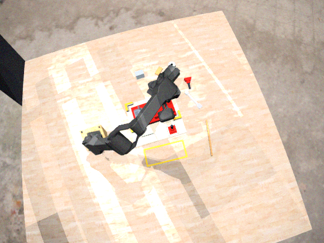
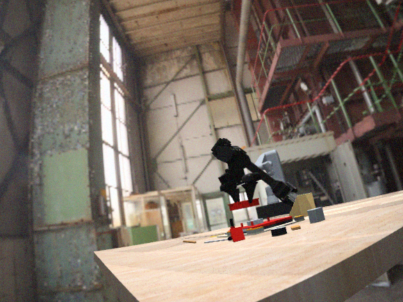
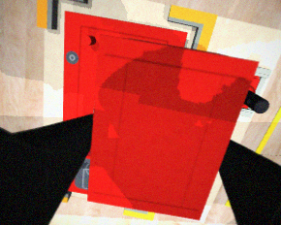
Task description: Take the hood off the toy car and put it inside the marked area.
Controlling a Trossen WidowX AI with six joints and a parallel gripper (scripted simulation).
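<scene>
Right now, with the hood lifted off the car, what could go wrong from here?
The gripper is shut on the red hood by its side edges only, and the panel sits skewed over the car body, so it might twist or slip in transit. The yellow marked area lies beside the car, so a hasty release could land the hood outside the outline.
</scene>
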